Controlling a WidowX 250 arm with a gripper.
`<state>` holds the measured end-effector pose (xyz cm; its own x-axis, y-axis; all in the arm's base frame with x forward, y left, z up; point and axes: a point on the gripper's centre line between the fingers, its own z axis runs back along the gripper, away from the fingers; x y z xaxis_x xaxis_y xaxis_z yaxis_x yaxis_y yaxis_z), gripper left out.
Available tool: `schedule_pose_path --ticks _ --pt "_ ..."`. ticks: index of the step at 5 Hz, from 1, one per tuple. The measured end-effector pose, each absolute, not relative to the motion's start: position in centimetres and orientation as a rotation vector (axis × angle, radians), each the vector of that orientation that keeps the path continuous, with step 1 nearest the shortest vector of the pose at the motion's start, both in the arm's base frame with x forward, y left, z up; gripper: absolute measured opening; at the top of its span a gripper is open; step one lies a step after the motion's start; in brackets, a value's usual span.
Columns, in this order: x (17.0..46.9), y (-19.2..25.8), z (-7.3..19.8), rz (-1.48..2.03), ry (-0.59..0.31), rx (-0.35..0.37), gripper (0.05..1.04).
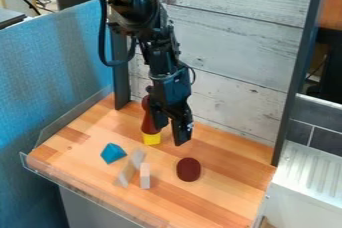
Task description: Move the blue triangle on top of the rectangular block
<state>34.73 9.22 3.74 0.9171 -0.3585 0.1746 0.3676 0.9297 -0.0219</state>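
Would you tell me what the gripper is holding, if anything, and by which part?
Nothing is held: the gripper has its fingers apart and nothing between them.

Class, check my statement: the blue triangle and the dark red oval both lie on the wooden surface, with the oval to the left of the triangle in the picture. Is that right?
Not quite: in the camera view, the dark red oval lies to the right of the blue triangle, not the left.
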Motion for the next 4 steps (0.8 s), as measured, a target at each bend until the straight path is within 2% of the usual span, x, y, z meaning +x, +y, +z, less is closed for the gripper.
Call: schedule_pose_path --ticks 2,4 --pt "33.2 9.3 1.4 -0.367 -0.12 -0.069 1.0" --pt "32.9 12.4 1.9 -0.268 -0.129 -0.046 1.0"
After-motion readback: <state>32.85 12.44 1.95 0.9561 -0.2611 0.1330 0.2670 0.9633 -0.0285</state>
